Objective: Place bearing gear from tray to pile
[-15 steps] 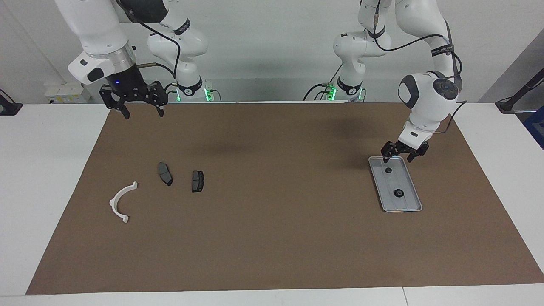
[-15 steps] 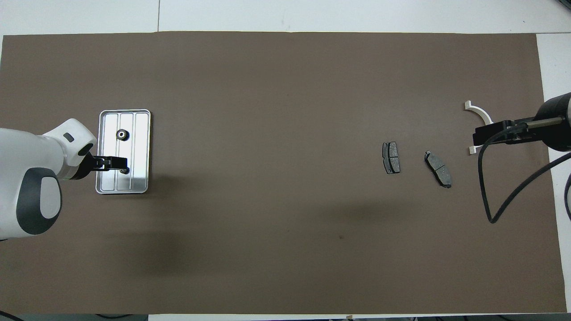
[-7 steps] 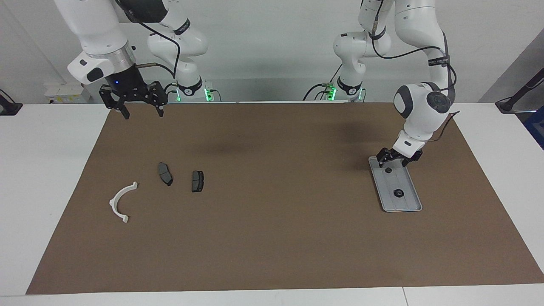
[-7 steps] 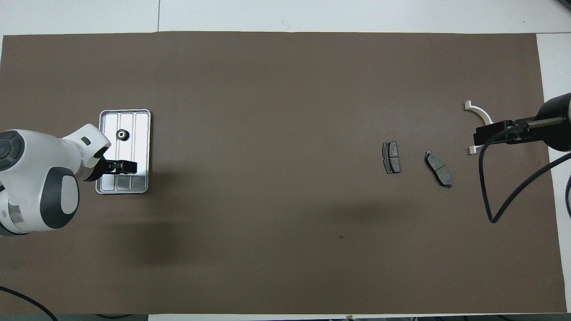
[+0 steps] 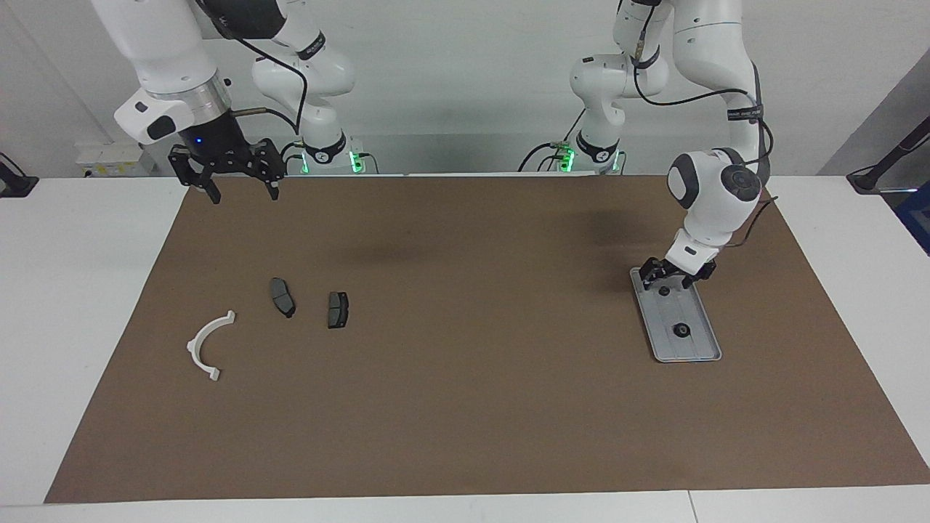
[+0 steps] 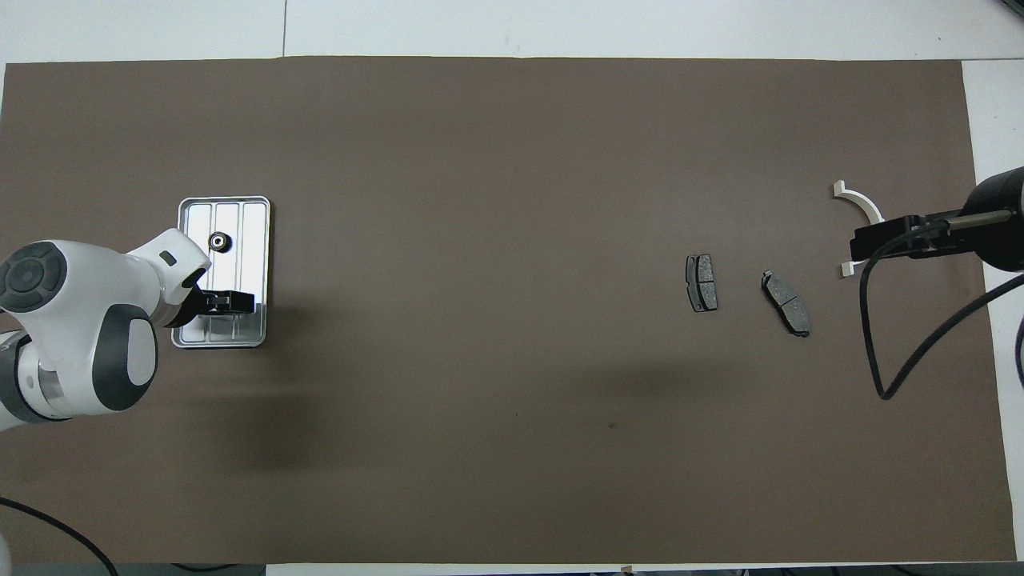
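Observation:
The silver tray lies at the left arm's end of the mat. Two small dark bearing gears sit in it. One gear is at the tray's end farther from the robots. The other gear is at the nearer end. My left gripper hangs open low over that nearer gear and hides it in the overhead view. The pile is a white arc and two dark pads. My right gripper waits open, raised.
A brown mat covers most of the white table. The second dark pad lies beside the first. A black cable hangs from the right arm above the mat.
My left gripper has come down and shifted across the tray's nearer end, closing in on the gear there. The right arm has not moved.

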Robot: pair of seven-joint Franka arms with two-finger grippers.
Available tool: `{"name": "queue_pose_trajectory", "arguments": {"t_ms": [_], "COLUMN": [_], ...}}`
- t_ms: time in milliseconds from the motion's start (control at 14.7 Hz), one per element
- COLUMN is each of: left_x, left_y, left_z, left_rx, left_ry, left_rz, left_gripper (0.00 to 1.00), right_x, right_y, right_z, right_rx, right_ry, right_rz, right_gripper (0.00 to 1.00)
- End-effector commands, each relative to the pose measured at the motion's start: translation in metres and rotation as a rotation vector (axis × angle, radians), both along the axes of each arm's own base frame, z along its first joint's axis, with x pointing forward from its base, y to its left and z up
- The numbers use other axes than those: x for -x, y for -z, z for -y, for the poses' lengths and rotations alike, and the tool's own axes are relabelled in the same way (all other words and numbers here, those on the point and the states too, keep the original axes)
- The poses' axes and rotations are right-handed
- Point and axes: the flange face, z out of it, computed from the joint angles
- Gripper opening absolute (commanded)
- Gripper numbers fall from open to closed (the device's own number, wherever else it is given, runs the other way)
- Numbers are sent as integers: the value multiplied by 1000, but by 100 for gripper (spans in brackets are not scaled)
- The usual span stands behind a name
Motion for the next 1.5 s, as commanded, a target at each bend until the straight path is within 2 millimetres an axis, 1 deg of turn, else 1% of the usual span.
{"name": "queue_pose_trajectory", "arguments": {"t_ms": [0, 136, 273, 341, 409, 477, 545, 613, 681, 749, 886, 1022, 1090, 1158, 1295, 1363, 1431], "left_x": [0, 0, 0, 0, 0, -1, -2, -2, -2, -2, -5, -13, -19, -27, -47, -56, -61], "left_y": [8, 8, 8, 8, 8, 8, 7, 7, 7, 6, 3, -7, -19, -35, -79, -102, -118], "left_z": [0, 0, 1, 1, 1, 2, 2, 2, 2, 3, 3, 3, 4, 4, 9, 16, 24], "left_rx": [-9, -9, -9, -10, -9, -9, -9, -9, -9, -9, -9, -9, -8, -7, 1, 5, 6], "left_ry": [14, 16, 19, 20, 19, 19, 19, 16, 16, 17, 17, 18, 21, 21, 20, 23, 22], "left_rz": [15, 17, 17, 17, 17, 17, 18, 18, 17, 17, 18, 23, 14, -3, -37, -41, -39], "left_gripper": [100, 100, 89, 78, 59, 46, 36, 28, 23, 20, 19, 19, 19, 19, 19, 19, 19], "right_x": [6, 6, 6, 7, 7, 7, 10, 11, 11, 11, 6, 5, 3, 2, 1, -1, -3], "right_y": [-2, -1, -1, -2, -1, 1, 1, 5, 9, 13, 22, 36, 41, 50, 65, 72, 78], "right_z": [4, 5, 5, 6, 6, 6, 5, 5, 6, 6, 4, 3, 2, 2, -1, -3, -3], "right_rx": [-5, -6, -5, -6, -6, -6, -6, -5, -5, -5, -7, -7, -7, -8, -9, -10, -11], "right_ry": [25, 30, 28, 30, 30, 30, 30, 31, 33, 37, 50, 52, 52, 57, 81, 97, 109], "right_rz": [6, 4, 4, 6, 4, 1, 0, -8, -16, -17, 16, 8, 14, 19, 18, 21, 24], "right_gripper": [100, 100, 100, 100, 100, 100, 100, 100, 100, 100, 100, 100, 100, 100, 100, 100, 100]}}
